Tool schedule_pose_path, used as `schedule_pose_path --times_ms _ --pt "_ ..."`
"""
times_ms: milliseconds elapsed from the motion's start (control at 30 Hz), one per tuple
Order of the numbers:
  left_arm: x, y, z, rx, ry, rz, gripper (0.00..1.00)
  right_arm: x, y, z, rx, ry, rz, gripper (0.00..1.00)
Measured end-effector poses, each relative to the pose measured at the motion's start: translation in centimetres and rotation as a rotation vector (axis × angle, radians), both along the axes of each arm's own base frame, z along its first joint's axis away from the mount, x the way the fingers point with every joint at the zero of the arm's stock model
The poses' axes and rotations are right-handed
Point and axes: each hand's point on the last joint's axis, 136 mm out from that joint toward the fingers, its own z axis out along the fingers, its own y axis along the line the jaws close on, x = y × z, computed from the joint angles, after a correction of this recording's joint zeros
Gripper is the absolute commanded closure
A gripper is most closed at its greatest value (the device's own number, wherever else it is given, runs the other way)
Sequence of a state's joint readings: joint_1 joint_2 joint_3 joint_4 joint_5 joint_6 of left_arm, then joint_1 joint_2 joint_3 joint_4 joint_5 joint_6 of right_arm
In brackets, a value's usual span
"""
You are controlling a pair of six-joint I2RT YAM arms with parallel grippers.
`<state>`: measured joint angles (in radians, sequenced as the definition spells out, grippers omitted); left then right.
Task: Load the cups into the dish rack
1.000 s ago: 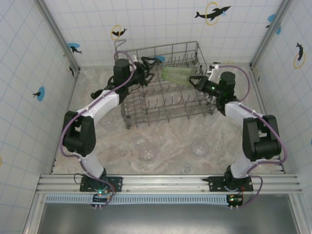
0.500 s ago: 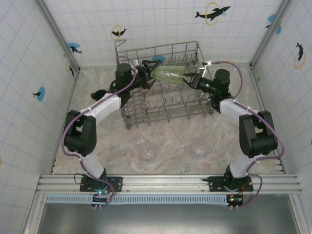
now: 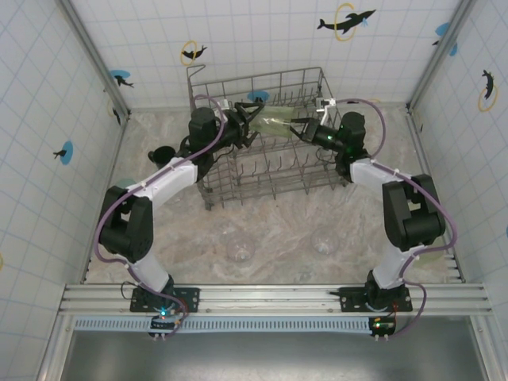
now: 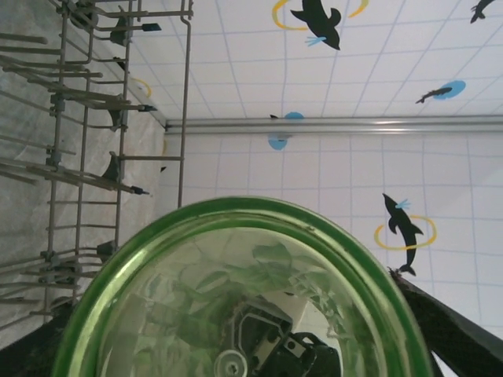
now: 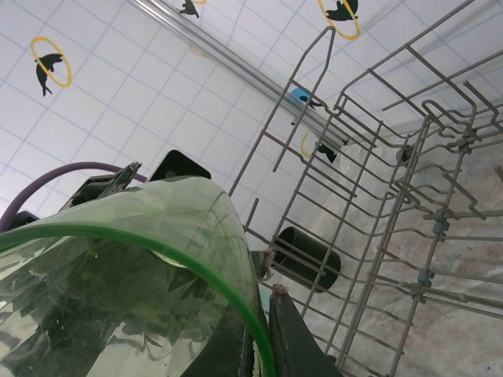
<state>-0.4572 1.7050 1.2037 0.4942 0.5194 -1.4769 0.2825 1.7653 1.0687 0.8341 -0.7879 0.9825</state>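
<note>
Pinches the rim of a translucent green tumbler (image 3: 276, 121) with the right gripper (image 3: 302, 127), fingers clamped on its 3 o'clock end. Holds it sideways over the 12 o'clock rows of the dish rack (image 3: 274, 171). Flanks its 9 o'clock end with the left gripper (image 3: 248, 124), fingers spread; cannot tell whether gripping. At 6 o'clock of the rack, one clear cup (image 3: 240, 248) and a second clear cup (image 3: 324, 243); at 9 o'clock, a black mug (image 3: 163, 152).

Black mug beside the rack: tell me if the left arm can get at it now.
Probably, once freed: the mug lies on open table, but the left gripper is around the green tumbler.
</note>
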Motion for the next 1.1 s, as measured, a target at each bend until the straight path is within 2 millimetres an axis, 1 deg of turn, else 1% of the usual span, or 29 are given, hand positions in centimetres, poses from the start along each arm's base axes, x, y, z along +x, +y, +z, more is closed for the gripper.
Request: schedule_pose_path --times_ms 67,100,133,167,200,233,300,333,400,433,467,567,600,700,800,867,900,967,1033,1067,1100 --pt "0.1 0.0 0.3 -0.016 0.000 0.004 0.37 0.0 0.0 -0.1 0.006 0.004 -0.002 1.00" --pt "0.1 0.0 0.5 -0.023 0.000 0.006 0.44 0.0 -0.1 -0.1 0.011 0.003 -0.004 1.00" --pt "0.0 0.0 0.8 -0.031 0.001 0.006 0.52 0.0 -0.1 -0.1 0.016 0.001 -0.006 1.00" --pt "0.0 0.0 0.9 -0.035 0.000 0.006 0.65 -0.1 -0.1 -0.1 0.023 -0.005 -0.007 1.00" --pt "0.0 0.0 0.9 -0.037 0.000 0.006 0.86 -0.3 -0.1 -0.1 0.026 -0.006 -0.008 1.00" --pt "0.0 0.0 0.9 -0.037 0.000 0.005 1.00 -0.3 -0.1 -0.2 0.029 -0.006 -0.010 1.00" --pt "0.0 0.1 0.8 -0.036 0.002 0.006 1.00 -0.3 -0.1 -0.3 0.030 -0.003 -0.015 1.00" --pt "0.0 0.1 0.7 -0.040 -0.001 0.008 1.00 -0.3 -0.1 -0.3 0.030 -0.003 -0.017 0.93" --pt "-0.1 0.1 0.6 -0.048 -0.010 0.009 1.00 -0.3 -0.1 -0.4 0.028 0.004 -0.025 0.70" --pt "-0.2 0.2 0.5 -0.052 -0.016 0.009 1.00 -0.2 -0.1 -0.4 0.027 0.016 -0.034 0.60" --pt "-0.2 0.2 0.4 -0.053 -0.020 0.009 1.00 -0.2 -0.3 -0.3 0.023 0.017 -0.045 0.53" --pt "-0.2 0.2 0.4 -0.044 -0.039 0.008 1.00 -0.6 -0.7 0.4 0.008 0.019 -0.074 0.38" --pt "-0.2 0.2 0.6 -0.036 -0.057 0.008 1.00 -0.8 -1.0 0.8 0.002 0.015 -0.085 0.34" --pt "0.4 0.3 1.5 0.038 -0.145 0.034 1.00 -1.2 -2.1 2.1 -0.025 -0.014 -0.132 0.30" --pt "1.1 0.7 3.2 0.126 -0.245 0.089 1.00 -1.0 -3.4 2.6 -0.051 -0.028 -0.183 0.22" --pt "1.2 1.2 4.4 0.195 -0.303 0.124 1.00 -0.6 -4.5 2.4 -0.075 -0.024 -0.219 0.20" --pt "1.3 1.3 4.9 0.226 -0.327 0.138 1.00 -0.4 -4.9 2.2 -0.084 -0.017 -0.233 0.17" --pt "1.7 1.7 5.8 0.301 -0.382 0.167 1.00 0.0 -5.8 1.6 -0.109 -0.003 -0.258 0.15" --pt "2.2 2.2 6.5 0.374 -0.433 0.196 1.00 0.3 -6.6 0.8 -0.137 0.015 -0.281 0.12" --pt "2.4 2.4 6.6 0.410 -0.455 0.210 1.00 0.4 -6.9 0.4 -0.149 0.023 -0.290 0.07" --pt "2.7 2.7 6.6 0.453 -0.470 0.227 1.00 0.5 -7.3 0.1 -0.158 0.032 -0.299 0.07"
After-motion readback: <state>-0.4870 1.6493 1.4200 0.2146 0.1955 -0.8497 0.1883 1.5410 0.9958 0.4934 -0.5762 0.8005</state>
